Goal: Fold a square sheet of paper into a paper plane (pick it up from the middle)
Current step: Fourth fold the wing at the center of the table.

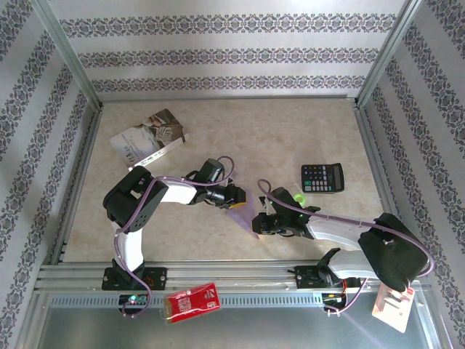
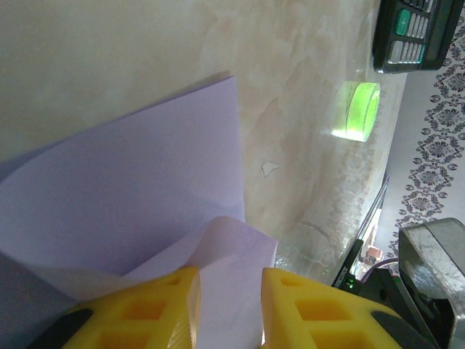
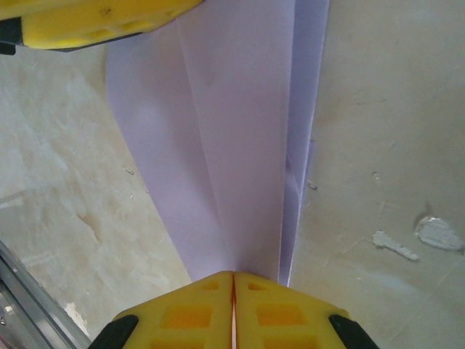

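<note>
The square sheet of paper (image 1: 244, 211) is pale lilac and lies folded in layers between the two grippers at the table's middle. In the right wrist view the paper (image 3: 232, 131) runs as a long creased strip straight into my right gripper (image 3: 234, 275), whose jaws are pressed together on its end. My left gripper (image 2: 231, 280) has its yellow fingers apart, with a curled flap of the paper (image 2: 131, 196) standing in the gap. From above, the left gripper (image 1: 234, 198) sits at the sheet's upper left and the right gripper (image 1: 260, 222) at its lower right. A finished paper plane is out of view.
A black calculator (image 1: 322, 177) lies at the right, with a green disc (image 1: 301, 198) just below it near the right arm. A printed booklet (image 1: 149, 138) lies at the back left. A red packet (image 1: 191, 302) rests on the front rail.
</note>
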Robot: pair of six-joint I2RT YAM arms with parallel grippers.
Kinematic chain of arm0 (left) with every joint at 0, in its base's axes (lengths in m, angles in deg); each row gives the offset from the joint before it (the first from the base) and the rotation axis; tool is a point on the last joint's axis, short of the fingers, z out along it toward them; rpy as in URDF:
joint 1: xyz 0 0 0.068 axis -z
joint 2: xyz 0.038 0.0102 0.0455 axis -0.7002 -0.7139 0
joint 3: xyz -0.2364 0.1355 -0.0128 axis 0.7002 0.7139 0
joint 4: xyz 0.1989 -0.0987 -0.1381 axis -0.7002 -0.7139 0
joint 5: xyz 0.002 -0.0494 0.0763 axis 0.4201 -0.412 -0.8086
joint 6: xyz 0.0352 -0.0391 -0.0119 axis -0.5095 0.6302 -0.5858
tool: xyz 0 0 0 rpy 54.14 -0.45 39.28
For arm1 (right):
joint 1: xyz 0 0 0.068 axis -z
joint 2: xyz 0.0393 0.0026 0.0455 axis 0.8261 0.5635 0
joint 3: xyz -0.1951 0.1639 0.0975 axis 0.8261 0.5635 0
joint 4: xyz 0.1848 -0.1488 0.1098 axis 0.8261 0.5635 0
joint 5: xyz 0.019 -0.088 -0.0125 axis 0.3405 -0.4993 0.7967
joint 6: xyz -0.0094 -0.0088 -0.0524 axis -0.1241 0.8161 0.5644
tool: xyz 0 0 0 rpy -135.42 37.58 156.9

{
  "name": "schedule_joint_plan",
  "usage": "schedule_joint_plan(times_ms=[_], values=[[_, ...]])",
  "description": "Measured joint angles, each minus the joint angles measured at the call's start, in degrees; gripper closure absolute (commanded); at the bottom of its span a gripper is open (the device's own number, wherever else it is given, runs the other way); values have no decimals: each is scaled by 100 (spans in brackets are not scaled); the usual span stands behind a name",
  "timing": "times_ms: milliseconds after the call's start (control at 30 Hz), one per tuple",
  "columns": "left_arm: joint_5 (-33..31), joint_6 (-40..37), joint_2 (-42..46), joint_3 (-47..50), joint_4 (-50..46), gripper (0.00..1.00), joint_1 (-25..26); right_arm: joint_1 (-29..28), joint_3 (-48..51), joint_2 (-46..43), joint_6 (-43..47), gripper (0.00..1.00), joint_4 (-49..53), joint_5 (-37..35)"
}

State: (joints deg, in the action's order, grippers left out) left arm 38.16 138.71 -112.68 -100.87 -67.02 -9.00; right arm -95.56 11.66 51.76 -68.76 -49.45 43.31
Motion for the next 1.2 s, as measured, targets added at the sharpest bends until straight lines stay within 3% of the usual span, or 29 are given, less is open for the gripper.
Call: schedule_joint_plan(times_ms=[300, 500, 733, 1200], values=[[7, -2, 31, 39, -4, 72, -33, 9, -46, -321, 48, 84, 125, 105], [7, -2, 31, 42, -4, 72, -33, 352, -61, -809, 111, 77, 199, 22], [7, -2, 31, 42, -4, 72, -33, 549, -382, -131, 142, 72, 151, 4], [4, -2, 35, 42, -4, 72, -33, 549, -610, 590, 216, 76, -181, 70]])
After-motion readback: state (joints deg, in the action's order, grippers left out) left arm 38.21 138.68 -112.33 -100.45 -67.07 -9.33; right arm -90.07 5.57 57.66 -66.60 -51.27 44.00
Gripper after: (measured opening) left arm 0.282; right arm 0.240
